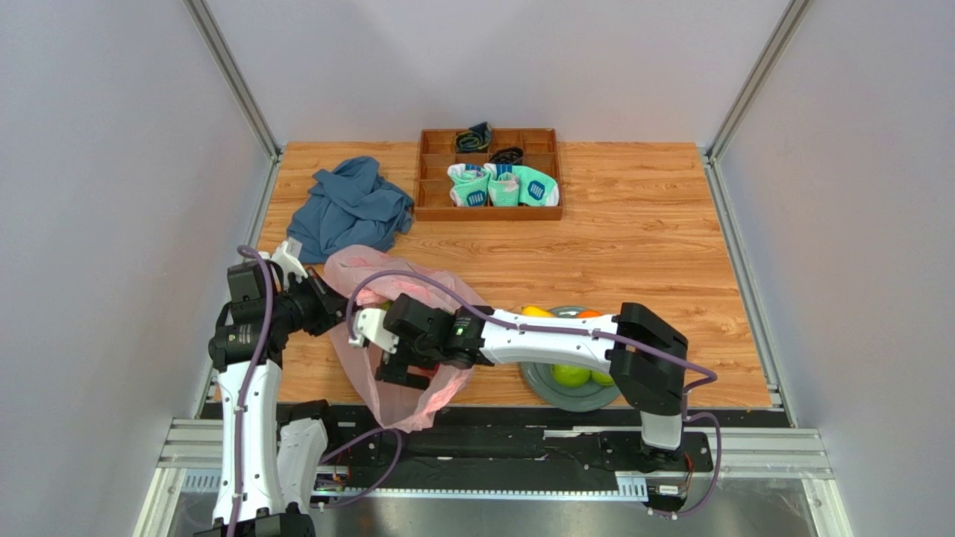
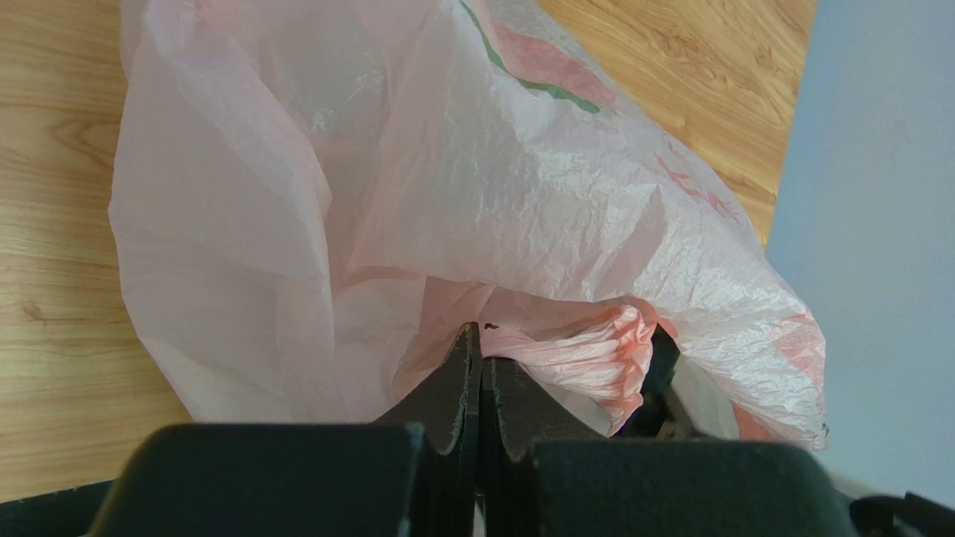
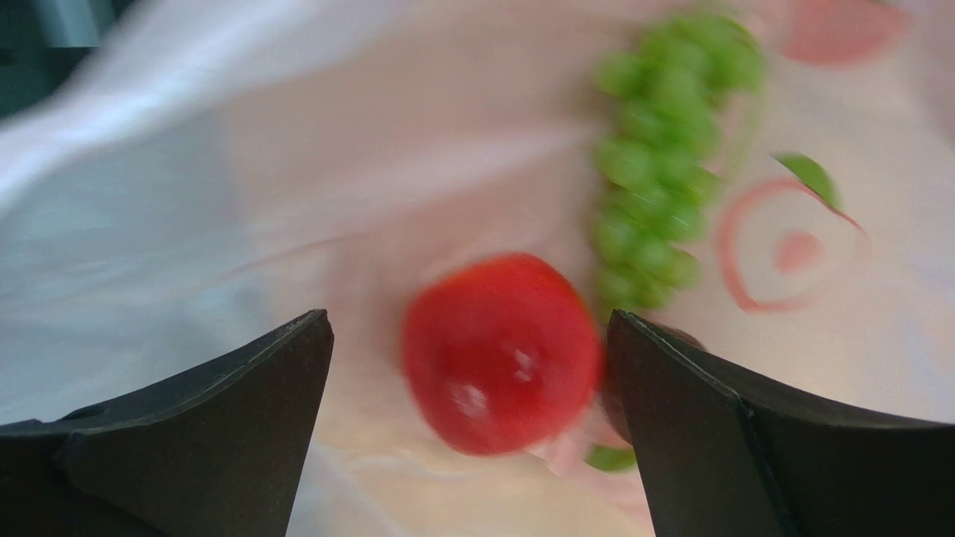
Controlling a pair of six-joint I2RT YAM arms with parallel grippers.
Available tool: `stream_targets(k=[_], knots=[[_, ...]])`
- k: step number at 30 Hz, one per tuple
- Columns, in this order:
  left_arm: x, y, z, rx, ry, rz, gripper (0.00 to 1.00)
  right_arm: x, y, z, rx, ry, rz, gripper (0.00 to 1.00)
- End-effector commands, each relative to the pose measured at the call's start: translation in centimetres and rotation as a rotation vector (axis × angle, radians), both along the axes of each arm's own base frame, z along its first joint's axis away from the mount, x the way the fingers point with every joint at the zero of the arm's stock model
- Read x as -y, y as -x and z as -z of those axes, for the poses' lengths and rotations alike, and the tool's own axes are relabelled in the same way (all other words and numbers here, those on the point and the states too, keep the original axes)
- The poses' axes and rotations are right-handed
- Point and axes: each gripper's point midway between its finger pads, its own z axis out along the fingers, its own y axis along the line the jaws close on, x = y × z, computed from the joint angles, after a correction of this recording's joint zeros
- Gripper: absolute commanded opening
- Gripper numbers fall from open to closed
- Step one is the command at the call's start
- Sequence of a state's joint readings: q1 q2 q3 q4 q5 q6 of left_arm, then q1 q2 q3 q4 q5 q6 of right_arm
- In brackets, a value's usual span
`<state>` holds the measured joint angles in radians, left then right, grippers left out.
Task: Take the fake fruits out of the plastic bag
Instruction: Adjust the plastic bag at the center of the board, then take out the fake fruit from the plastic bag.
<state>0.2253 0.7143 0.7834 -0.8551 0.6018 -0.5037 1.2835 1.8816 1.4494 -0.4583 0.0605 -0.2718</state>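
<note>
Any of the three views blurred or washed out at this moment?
Right wrist: motion blur; the red apple and green grapes are smeared against the plastic bag. Left wrist: sharp, bag creases crisp, slight sheen. Top external: sharp, even light, soft shadows only.

Bright, even light everywhere; only faint soft shadows on the table (image 1: 661,224). The overhead and left wrist views are crisp. The right wrist view is smeared: red apple (image 3: 501,354) and green grapes (image 3: 661,168) blurred, probably by motion.
</note>
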Motion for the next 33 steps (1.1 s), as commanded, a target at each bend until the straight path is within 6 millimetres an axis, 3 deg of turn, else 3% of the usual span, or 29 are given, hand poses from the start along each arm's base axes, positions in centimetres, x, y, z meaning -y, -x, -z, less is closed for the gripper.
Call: stream_targets(k=[1,9,14,17,18,20,22,25,26,29,33], knots=[[0.6,0.5,0.2,-0.016,0.032,0.027,0.0,0.9,-3.4,-2.3,0.086,-0.073,0.137,1.0],[0.7,0.7,0.6,-0.018,0.04,0.03,0.0,0.2,-5.7,0.2,0.07,-0.048,0.2,1.0],[0.8,0.7,0.7,-0.019,0.045,0.03,0.0,1.0,-6.8,4.3,-0.05,0.007,0.223,1.0],[0.7,0.5,0.7,-0.014,0.043,0.029,0.0,1.2,-7.0,4.9,-0.075,0.026,0.213,0.98],[0.7,0.5,0.5,-0.008,0.041,0.029,0.0,1.3,-7.0,4.7,-0.072,0.033,0.205,0.93],[0.6,0.3,0.4,-0.008,0.046,0.023,0.0,0.7,-6.9,3.3,-0.062,0.013,0.169,0.83],[0.7,-0.1,0.2,0.002,0.056,0.017,0.0,-0.2,-7.5,-0.3,-0.014,-0.037,0.13,0.72],[0.7,-0.9,-0.3,0.022,0.074,0.018,0.0,-0.6,-7.8,-6.0,0.029,-0.106,0.099,0.68],[0.7,-1.1,-0.4,0.028,0.077,0.02,0.0,-1.7,-7.0,-9.0,0.0,-0.179,0.044,0.68],[1.0,-1.7,-0.8,0.049,0.078,0.035,0.0,-1.5,-5.3,-14.5,-0.015,-0.271,-0.04,0.68],[1.2,-2.4,-2.0,0.081,0.072,0.065,0.0,0.7,-3.0,-17.9,-0.054,-0.259,-0.11,0.67]])
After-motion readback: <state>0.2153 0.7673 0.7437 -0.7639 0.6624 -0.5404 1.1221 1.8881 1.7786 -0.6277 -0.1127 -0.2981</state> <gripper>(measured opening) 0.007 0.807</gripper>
